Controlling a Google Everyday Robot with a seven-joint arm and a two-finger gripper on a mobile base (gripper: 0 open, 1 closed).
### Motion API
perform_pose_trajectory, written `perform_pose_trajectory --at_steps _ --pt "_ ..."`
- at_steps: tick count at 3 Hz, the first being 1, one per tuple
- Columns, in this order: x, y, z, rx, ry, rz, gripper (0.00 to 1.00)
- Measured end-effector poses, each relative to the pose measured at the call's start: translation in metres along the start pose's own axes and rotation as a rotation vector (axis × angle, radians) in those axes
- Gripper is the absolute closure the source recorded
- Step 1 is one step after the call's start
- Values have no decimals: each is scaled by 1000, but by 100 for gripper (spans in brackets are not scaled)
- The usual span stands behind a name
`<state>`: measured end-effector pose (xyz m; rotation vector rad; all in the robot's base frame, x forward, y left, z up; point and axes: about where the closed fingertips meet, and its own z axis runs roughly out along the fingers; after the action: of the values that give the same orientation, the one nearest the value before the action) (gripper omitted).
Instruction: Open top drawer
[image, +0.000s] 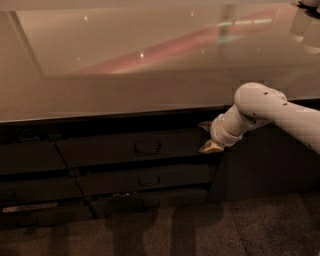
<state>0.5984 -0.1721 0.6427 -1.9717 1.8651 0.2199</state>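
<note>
Jaws gape at the right end of the top drawer (100, 150), white arm (280, 112) angled down toward it.

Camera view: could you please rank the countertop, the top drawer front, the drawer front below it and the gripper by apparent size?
1. countertop
2. top drawer front
3. drawer front below it, somewhat shorter
4. gripper, at the top drawer's right end; possibly nearer the camera, yet clearly smallest

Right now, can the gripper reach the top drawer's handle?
Probably yes: the gripper is beside one end of the top drawer, and nothing stands between it and the centre handle.
</note>
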Motion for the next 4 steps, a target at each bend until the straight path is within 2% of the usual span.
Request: perform_pose_trajectory --at_steps 1,2,4 --pt "0 0 0 0 0 0 89" --pt "0 0 0 0 0 0 100" --pt "-1 -2 -3 0 0 0 100"
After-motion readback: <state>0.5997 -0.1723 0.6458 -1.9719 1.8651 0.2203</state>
